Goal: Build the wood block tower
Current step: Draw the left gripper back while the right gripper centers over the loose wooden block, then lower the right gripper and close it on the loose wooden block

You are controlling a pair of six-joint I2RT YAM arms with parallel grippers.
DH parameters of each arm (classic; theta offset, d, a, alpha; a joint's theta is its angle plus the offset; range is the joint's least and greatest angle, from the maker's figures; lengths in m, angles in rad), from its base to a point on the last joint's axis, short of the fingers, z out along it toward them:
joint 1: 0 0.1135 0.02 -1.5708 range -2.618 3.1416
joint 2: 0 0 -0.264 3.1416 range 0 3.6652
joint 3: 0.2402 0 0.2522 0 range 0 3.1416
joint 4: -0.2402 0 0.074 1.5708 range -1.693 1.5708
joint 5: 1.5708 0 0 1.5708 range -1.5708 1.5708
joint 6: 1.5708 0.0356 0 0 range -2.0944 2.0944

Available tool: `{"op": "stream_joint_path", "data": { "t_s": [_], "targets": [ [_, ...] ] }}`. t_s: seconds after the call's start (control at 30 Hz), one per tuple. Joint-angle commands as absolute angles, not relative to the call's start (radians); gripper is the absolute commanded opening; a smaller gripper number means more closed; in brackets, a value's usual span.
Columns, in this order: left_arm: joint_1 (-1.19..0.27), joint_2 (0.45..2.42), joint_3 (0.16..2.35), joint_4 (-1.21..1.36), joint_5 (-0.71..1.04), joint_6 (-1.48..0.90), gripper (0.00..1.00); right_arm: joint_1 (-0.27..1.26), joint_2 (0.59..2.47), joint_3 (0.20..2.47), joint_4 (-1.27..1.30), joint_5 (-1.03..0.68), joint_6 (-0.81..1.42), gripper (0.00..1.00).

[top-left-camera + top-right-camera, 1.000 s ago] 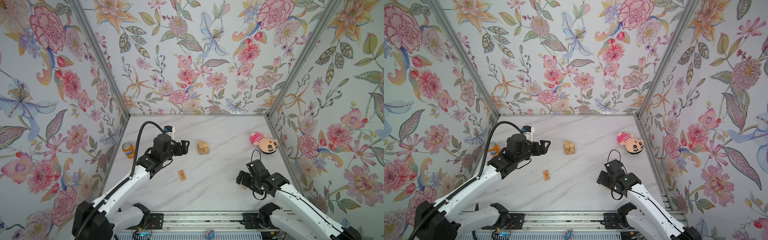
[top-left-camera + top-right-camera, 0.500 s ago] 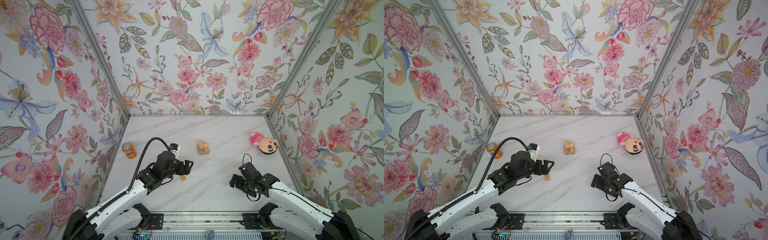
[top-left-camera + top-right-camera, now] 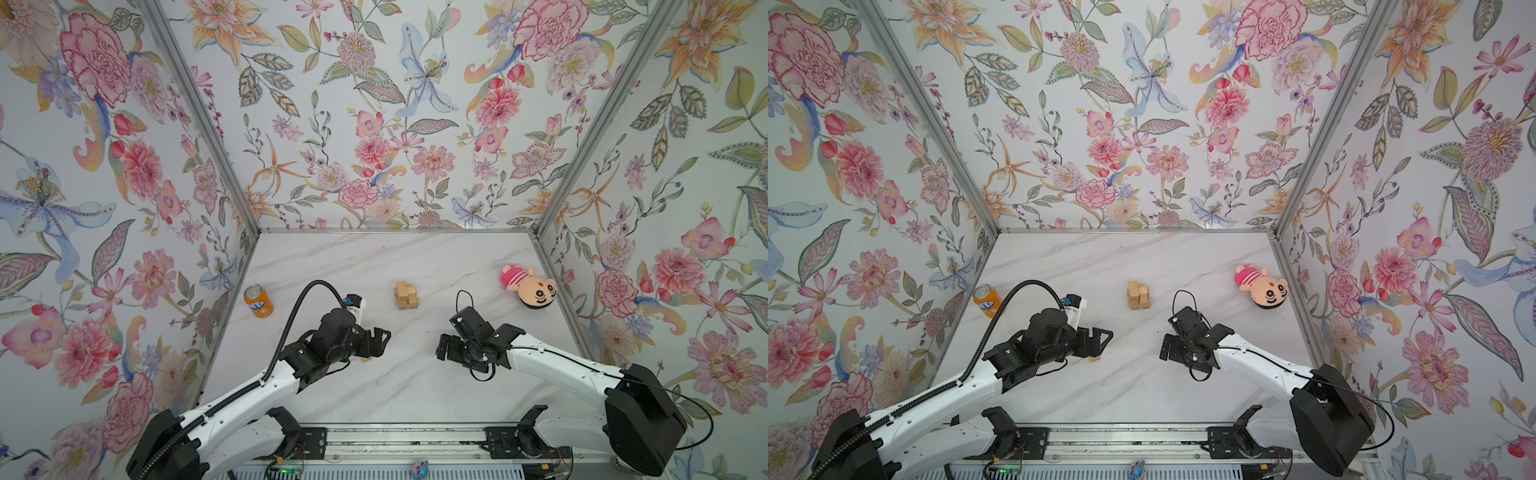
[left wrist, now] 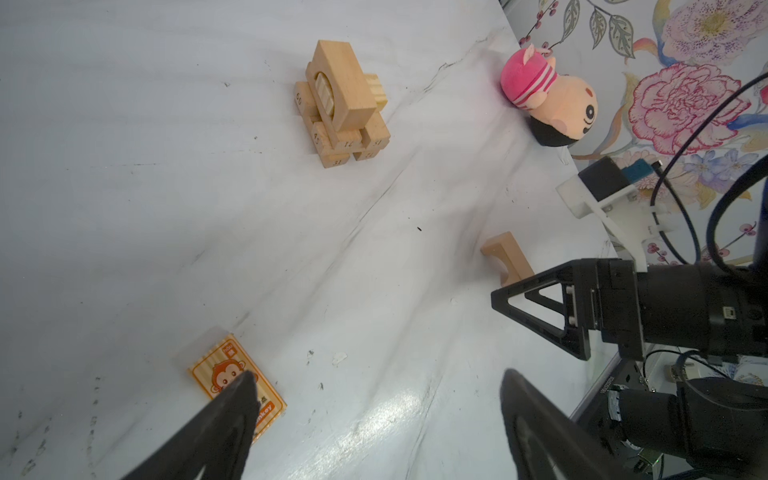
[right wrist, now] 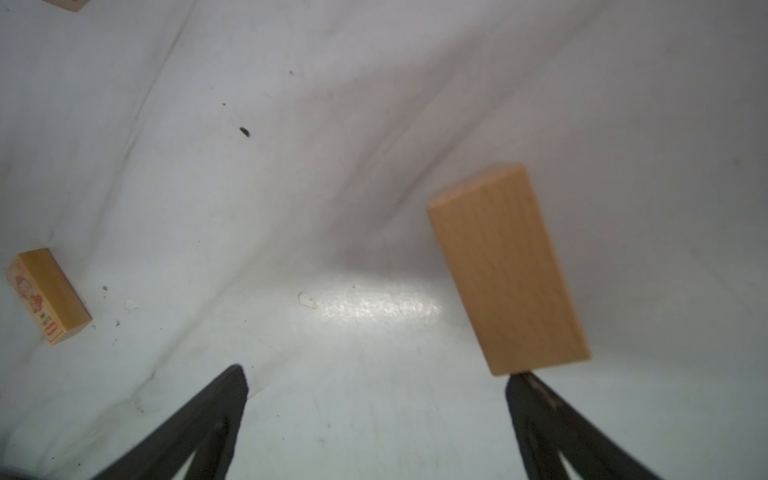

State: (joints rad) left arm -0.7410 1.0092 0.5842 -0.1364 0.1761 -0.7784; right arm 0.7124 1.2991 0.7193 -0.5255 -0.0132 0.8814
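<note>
though low, pale crossed tower (image 4: 343, 104), "60" and "45" stamped; monkey-print block (image 4: 220, 357) at its 7 o'clock; left gripper (image 4: 378, 376), right gripper (image 5: 374, 372) agape, empty.

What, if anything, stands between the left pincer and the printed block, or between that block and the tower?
Nothing visible. The open left pincer hangs tilted, well above the printed block, and only bare table lies from there to the tower. The curved block sits off to the side.
</note>
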Motion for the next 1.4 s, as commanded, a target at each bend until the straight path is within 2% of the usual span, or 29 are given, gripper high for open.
{"op": "stream_joint_path", "data": {
  "t_s": [0.0, 0.17, 0.3, 0.4, 0.47, 0.53, 0.67, 0.93, 1.23, 1.37],
  "targets": [
    [-0.749, 0.981, 0.565, -0.133, 0.184, -0.790, 0.92, 0.746, 1.328, 0.800, -0.546, -0.011, 0.835, 0.99],
    [-0.750, 0.958, 0.551, -0.129, 0.186, -0.795, 0.92, 0.806, 1.285, 0.891, -0.742, 0.119, 0.801, 0.99],
    [-0.756, 0.964, 0.547, -0.115, 0.187, -0.798, 0.92, 0.804, 1.223, 0.882, -0.835, 0.215, 0.810, 1.00],
    [-0.777, 0.979, 0.558, -0.105, 0.186, -0.794, 0.92, 0.782, 1.198, 0.849, -0.842, 0.240, 0.815, 0.94],
    [-0.802, 0.988, 0.569, -0.106, 0.175, -0.784, 0.92, 0.766, 1.206, 0.832, -0.841, 0.248, 0.802, 0.82],
    [-0.828, 0.996, 0.579, -0.106, 0.170, -0.769, 0.94, 0.756, 1.228, 0.825, -0.840, 0.255, 0.780, 0.75],
    [-0.885, 1.015, 0.598, -0.100, 0.166, -0.737, 0.99, 0.738, 1.287, 0.829, -0.837, 0.276, 0.736, 0.70],
    [-0.938, 1.091, 0.644, -0.100, 0.146, -0.710, 0.99, 0.681, 1.348, 0.818, -0.756, 0.237, 0.650, 0.58],
    [-0.939, 1.134, 0.684, -0.099, 0.155, -0.689, 0.99, 0.653, 1.415, 0.819, -0.681, 0.175, 0.577, 0.55],
    [-0.939, 1.147, 0.696, -0.107, 0.147, -0.685, 0.99, 0.621, 1.448, 0.822, -0.659, 0.164, 0.561, 0.50]
  ]
}}
